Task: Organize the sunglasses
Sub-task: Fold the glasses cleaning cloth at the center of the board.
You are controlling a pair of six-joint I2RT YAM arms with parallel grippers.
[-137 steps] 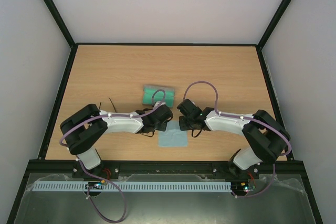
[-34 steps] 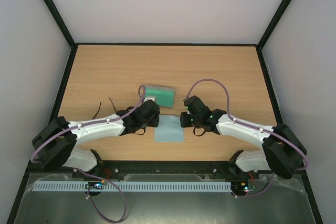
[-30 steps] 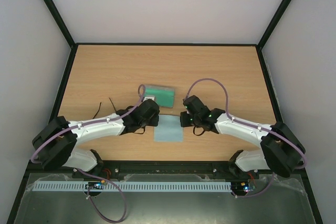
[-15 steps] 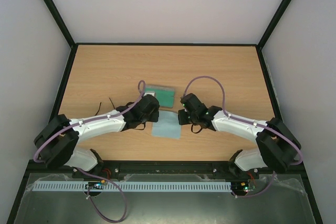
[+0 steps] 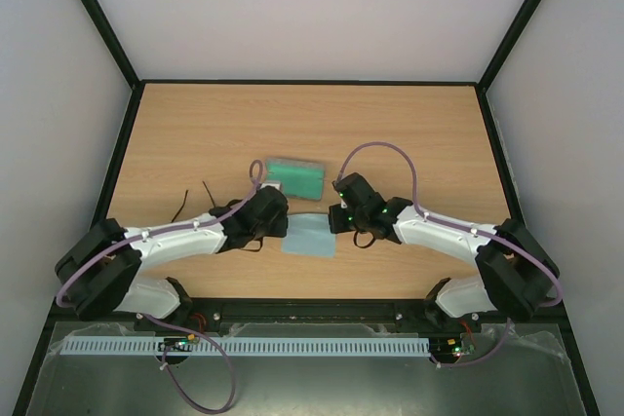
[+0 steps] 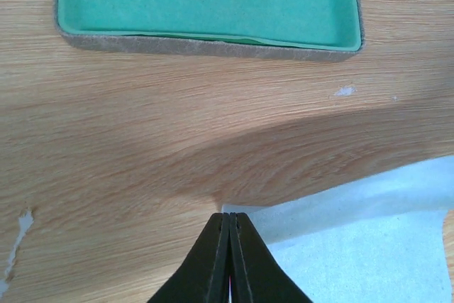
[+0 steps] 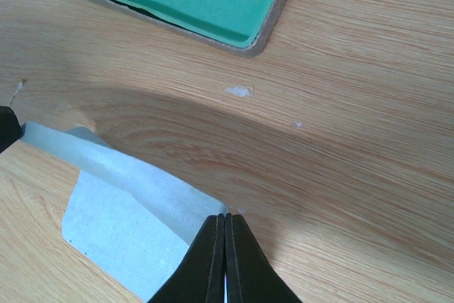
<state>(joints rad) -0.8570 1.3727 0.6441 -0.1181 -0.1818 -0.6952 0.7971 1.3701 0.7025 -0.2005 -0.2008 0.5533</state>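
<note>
Pale wooden table point(image 5: 195, 124): our left claw point(image 6: 228, 218) and right claw point(image 7: 224, 219) each pinch a far corner of the limp, light cloth point(image 5: 310, 238); we cannot see the sunglasses.

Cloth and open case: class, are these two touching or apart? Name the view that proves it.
Apart. The left wrist view shows a band of bare table between the cloth and the case.

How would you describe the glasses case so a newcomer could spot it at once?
Near the middle of the wooden table lies the glasses case, a shallow grey rectangular tray. Its bright green lining sets it apart from the pale blue cloth nearer the front edge.
</note>
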